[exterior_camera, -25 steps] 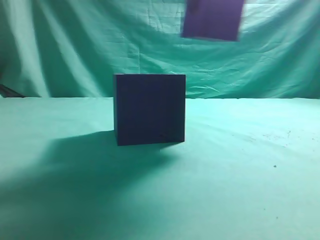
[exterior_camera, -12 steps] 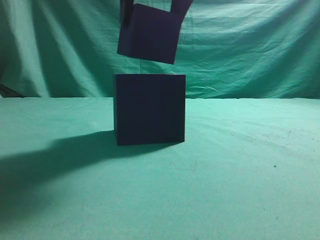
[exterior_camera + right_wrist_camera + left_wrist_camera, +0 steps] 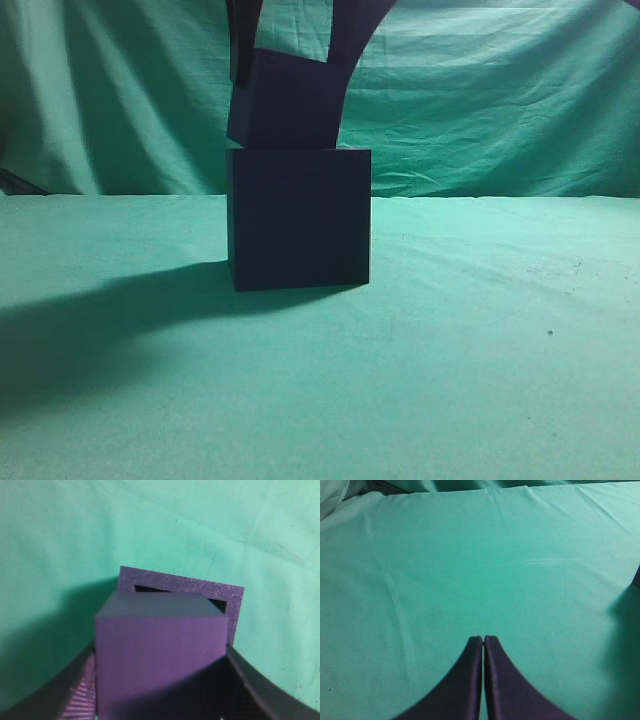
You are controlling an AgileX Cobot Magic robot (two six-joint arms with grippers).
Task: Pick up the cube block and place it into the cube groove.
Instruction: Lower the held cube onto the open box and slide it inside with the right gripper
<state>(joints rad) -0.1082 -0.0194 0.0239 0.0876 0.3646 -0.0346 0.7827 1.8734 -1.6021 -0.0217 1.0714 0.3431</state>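
My right gripper (image 3: 290, 50) is shut on the cube block (image 3: 285, 100), a small dark purple cube, and holds it tilted right above the cube groove (image 3: 300, 220), the large near-black box on the green cloth. The block's lower edge touches or just enters the box top. In the right wrist view the cube block (image 3: 160, 650) fills the space between my right gripper's fingers (image 3: 160, 680), and the cube groove's purple rim and dark opening (image 3: 232, 605) show just beyond it. My left gripper (image 3: 483, 640) is shut and empty over bare cloth.
A green cloth (image 3: 480, 350) covers the table and hangs as a backdrop (image 3: 500, 100). A dark arm shadow lies on the cloth at the left (image 3: 90, 330). A few small dark specks mark the cloth at the right (image 3: 549, 332).
My right gripper has carried the cube block from the upper right leftward and down, so that it now sits at the top of the cube groove. The box has not moved.
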